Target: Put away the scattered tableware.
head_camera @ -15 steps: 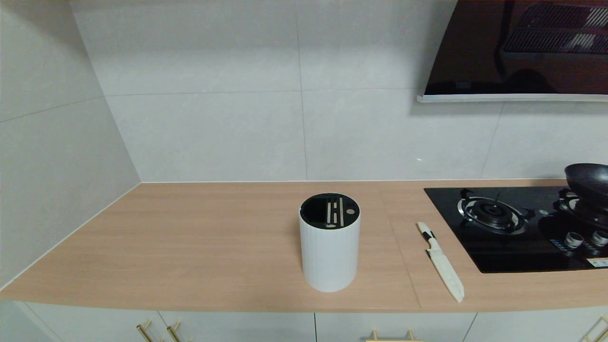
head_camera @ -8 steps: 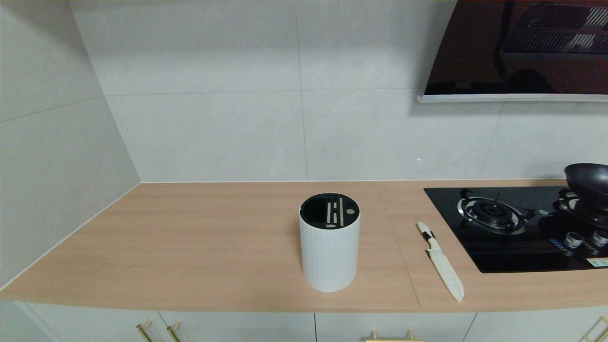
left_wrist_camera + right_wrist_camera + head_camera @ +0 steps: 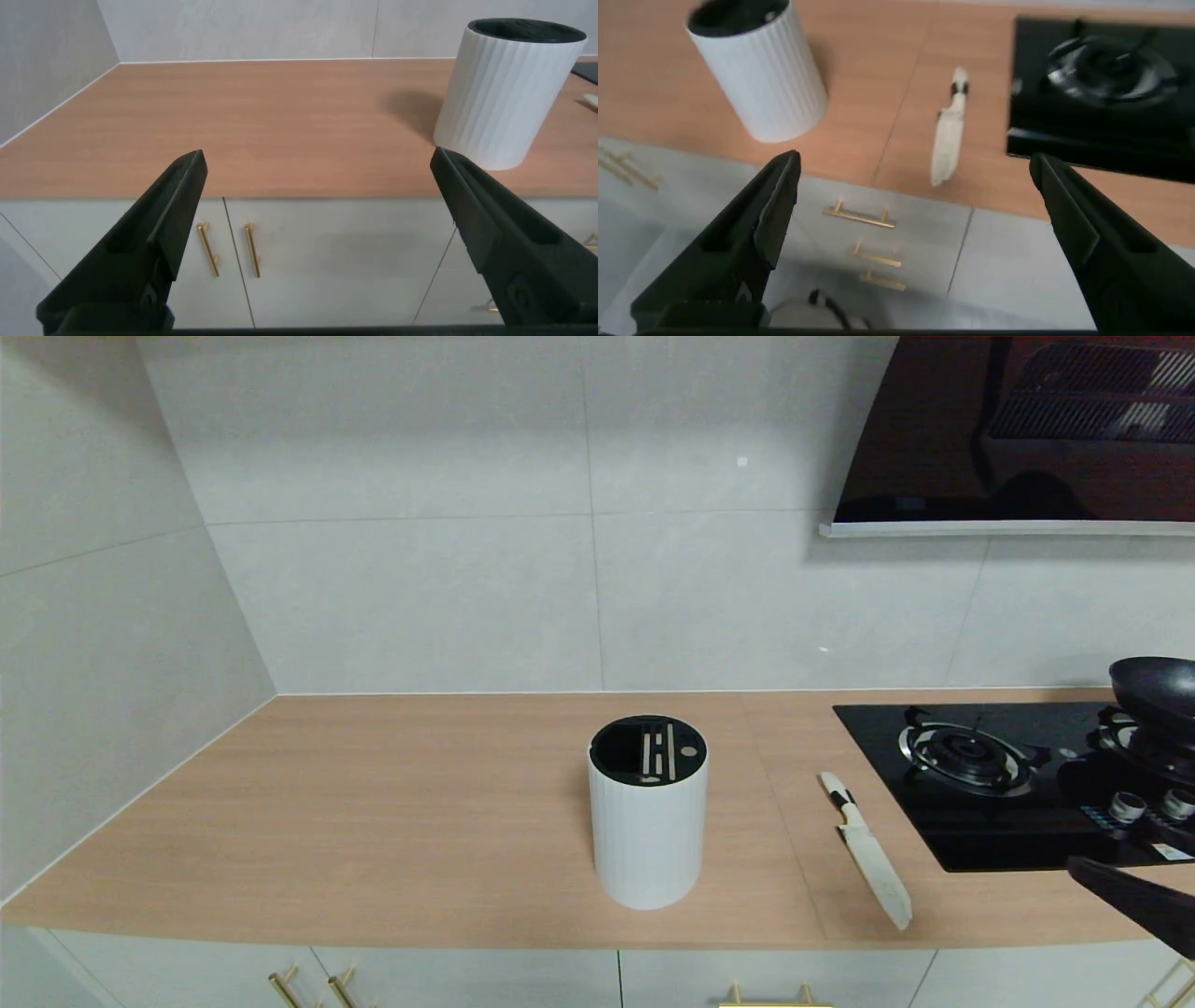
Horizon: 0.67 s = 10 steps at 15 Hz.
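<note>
The knife point(image 3: 866, 849) lies flat on the wooden counter point(image 3: 420, 803), between the white holder point(image 3: 647, 821) and the black stove point(image 3: 980, 803); it sits just beside the stove's left edge without touching it, and well apart from the holder; its handle, white with a black band, points toward the wall point(image 3: 420, 597), and its pale blade runs toward the counter's front edge, angled a little to the right

The holder stands upright near the middle of the counter, a ribbed white cylinder with a black top; that top has a round opening on its left side, a few narrow slots beside it and a small round hole

On the stove, at the far right, a dark pan point(image 3: 1153, 686) rests on a burner, under a dark hood point(image 3: 1008, 439)

The left gripper point(image 3: 315, 159) hangs out in front of the counter's edge, level with the cabinet doors point(image 3: 327, 261) and their gold handles point(image 3: 229, 247); its two dark fingers are spread wide and grip nothing; past them the holder point(image 3: 509, 93) stands on the counter

The right gripper point(image 3: 913, 161) is also spread wide with nothing held; it hangs above the cabinet fronts, out from the counter's edge, and looks down on the holder point(image 3: 761, 79), the knife point(image 3: 950, 140) and the stove point(image 3: 1102, 93); a dark part of the right arm point(image 3: 1134, 896) shows at the counter's front edge, right of the knife and apart from it
</note>
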Tool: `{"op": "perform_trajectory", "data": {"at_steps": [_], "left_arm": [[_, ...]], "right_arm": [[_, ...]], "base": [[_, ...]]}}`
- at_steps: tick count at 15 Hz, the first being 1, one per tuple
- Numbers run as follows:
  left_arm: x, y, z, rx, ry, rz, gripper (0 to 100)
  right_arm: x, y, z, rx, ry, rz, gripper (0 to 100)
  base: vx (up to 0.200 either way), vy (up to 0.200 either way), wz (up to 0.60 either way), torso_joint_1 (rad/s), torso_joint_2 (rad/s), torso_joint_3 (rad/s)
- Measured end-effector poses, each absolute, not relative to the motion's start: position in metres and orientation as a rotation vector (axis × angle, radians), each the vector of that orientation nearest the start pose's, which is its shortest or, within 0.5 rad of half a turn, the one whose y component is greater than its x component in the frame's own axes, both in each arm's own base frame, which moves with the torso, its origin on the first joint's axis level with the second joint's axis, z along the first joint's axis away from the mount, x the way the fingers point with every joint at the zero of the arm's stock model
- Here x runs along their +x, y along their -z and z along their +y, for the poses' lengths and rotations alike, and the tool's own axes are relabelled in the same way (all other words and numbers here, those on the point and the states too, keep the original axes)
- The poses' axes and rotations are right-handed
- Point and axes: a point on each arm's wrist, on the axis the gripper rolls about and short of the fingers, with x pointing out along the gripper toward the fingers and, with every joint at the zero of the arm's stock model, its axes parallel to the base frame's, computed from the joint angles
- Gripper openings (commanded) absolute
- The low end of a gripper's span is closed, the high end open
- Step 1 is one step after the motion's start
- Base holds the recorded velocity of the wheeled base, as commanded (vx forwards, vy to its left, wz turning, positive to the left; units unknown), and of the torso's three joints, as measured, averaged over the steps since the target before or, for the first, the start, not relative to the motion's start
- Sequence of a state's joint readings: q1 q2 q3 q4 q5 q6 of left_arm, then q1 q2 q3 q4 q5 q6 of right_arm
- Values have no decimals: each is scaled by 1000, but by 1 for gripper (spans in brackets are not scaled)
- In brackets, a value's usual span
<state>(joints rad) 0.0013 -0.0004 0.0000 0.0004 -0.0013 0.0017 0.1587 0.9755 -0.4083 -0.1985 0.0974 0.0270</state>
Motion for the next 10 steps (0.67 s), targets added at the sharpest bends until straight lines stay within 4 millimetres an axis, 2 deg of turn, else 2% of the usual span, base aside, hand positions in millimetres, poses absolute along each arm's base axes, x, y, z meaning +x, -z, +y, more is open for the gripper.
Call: {"op": "perform_trajectory", "data": {"at_steps": [2, 6, 9, 10], "left_arm": [[-23, -75, 0, 2, 0, 0, 100], [-23, -75, 0, 1, 0, 0, 100], [-23, -75, 0, 2, 0, 0, 100], [-23, -75, 0, 2, 0, 0, 100]], "right_arm": [[167, -173, 33, 1, -243, 437, 100], [262, -133, 59, -31, -216, 535, 100], [307, -100, 71, -47, -182, 589, 100], [317, -88, 72, -54, -166, 612, 100]], "base": [[0, 0, 0, 0, 0, 0], [0, 0, 0, 0, 0, 0], [0, 0, 0, 0, 0, 0], [0, 0, 0, 0, 0, 0]]}}
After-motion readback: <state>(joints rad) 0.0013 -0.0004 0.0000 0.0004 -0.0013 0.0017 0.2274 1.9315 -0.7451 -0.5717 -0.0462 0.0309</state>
